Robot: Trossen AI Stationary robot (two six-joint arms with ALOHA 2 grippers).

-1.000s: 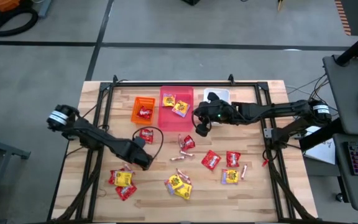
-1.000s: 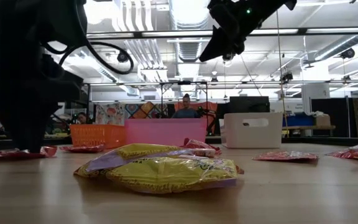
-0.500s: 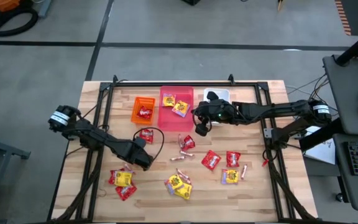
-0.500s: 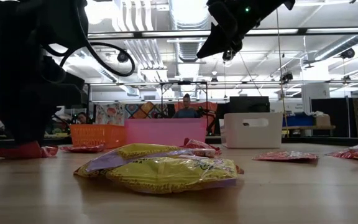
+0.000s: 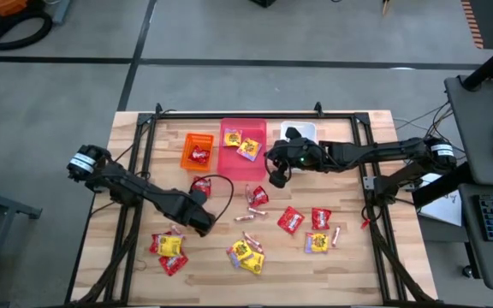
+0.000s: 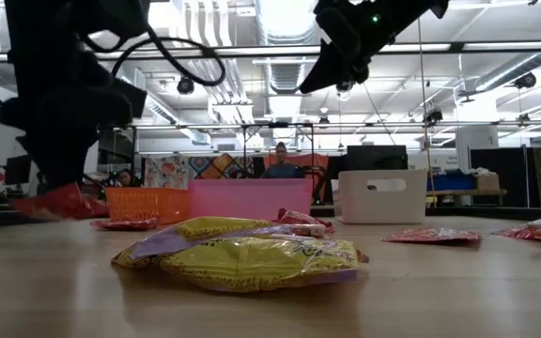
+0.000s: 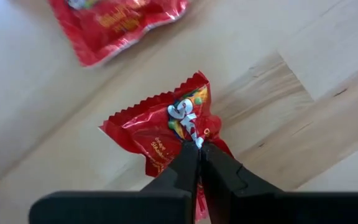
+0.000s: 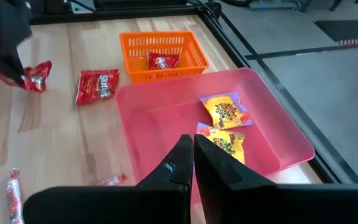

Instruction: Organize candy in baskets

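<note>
On the wooden table point(image 5: 349, 265), loose candy lies scattered in front of 3 baskets: orange point(image 5: 198, 151), pink point(image 5: 243, 150) and white point(image 5: 302, 130). The left gripper point(image 7: 197, 151) pinches a red packet point(image 7: 160, 127) just above the wood. The right gripper point(image 8: 193, 152), pressed together and empty, hovers over the pink basket.

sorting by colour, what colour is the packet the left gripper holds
Red, seen best in the left wrist view: packet pinched in the left gripper.

We see two dark jointed arms, white bands near their bases, black looping cables, and slim black tapered fingers point(image 7: 219, 169).
</note>
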